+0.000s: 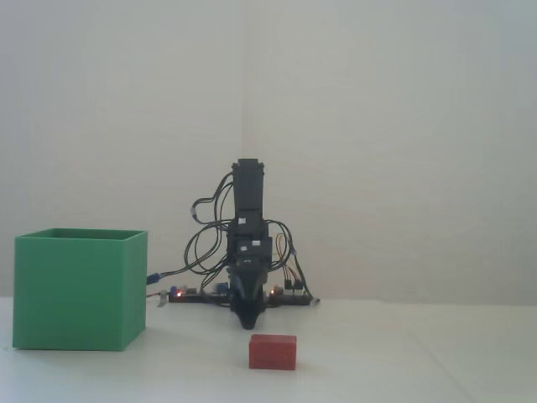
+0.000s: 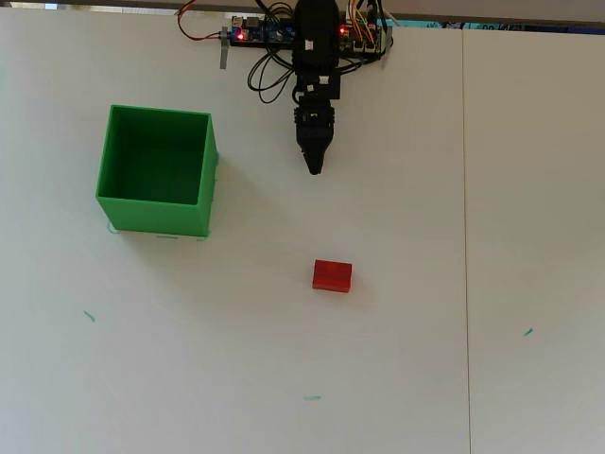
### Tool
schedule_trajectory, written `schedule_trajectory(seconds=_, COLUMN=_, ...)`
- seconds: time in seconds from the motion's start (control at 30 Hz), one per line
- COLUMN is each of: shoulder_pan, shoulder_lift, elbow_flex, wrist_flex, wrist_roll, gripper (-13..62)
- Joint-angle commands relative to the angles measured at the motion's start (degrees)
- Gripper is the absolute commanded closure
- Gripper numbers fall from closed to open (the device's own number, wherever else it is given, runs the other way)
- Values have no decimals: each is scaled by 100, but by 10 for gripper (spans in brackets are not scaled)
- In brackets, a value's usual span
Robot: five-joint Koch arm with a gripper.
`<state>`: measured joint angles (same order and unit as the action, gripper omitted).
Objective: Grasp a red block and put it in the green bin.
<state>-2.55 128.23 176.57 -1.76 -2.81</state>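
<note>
Overhead view: my gripper point(image 2: 314, 168) comes to one dark point, jaws together as far as I can see, no gap showing, holding nothing. Tip sits low near the table point(image 2: 425, 359), folded in close to my base. Fixed view agrees: the gripper point(image 1: 247, 323) is a single narrow tip pointing down, just above the surface, nothing in it.

Red block point(image 2: 332, 275) lies ahead of my tip, well apart from it and slightly off to the right in the overhead view. It lies flat, long side across, bare table on all four sides. In the fixed view the red block point(image 1: 272, 352) sits in front of my tip, nearer the camera, clear gap between.

Green bin point(image 2: 154, 213) stands off to the left of my tip in the overhead view, well apart, open top up, inside looks bare. Its near wall is roughly level with my tip; the block is well apart from it, further out and right. In the fixed view the green bin point(image 1: 75, 290) is upright at far left.

Open white table between tip and block, and between block and bin. Controller board point(image 2: 269, 33) and wires point(image 2: 269, 76) sit behind me at the table's top edge.
</note>
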Motion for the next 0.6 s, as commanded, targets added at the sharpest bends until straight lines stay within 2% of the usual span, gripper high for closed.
schedule_trajectory(seconds=0.0, shoulder_pan=9, shoulder_lift=483, elbow_flex=360, wrist_flex=316, wrist_roll=-26, gripper=148)
schedule_trajectory(seconds=0.23, shoulder_pan=26, shoulder_lift=501, elbow_flex=360, wrist_flex=316, wrist_roll=26, gripper=149)
schedule_trajectory(seconds=0.33, shoulder_pan=70, shoulder_lift=510, elbow_flex=211, wrist_flex=316, wrist_roll=9, gripper=172)
schedule_trajectory(seconds=0.43, shoulder_pan=316, shoulder_lift=519, elbow_flex=-413, wrist_flex=598, wrist_roll=9, gripper=185)
schedule_trajectory(seconds=0.57, shoulder_pan=290, shoulder_lift=510, elbow_flex=-2162, wrist_flex=2461, wrist_roll=18, gripper=185)
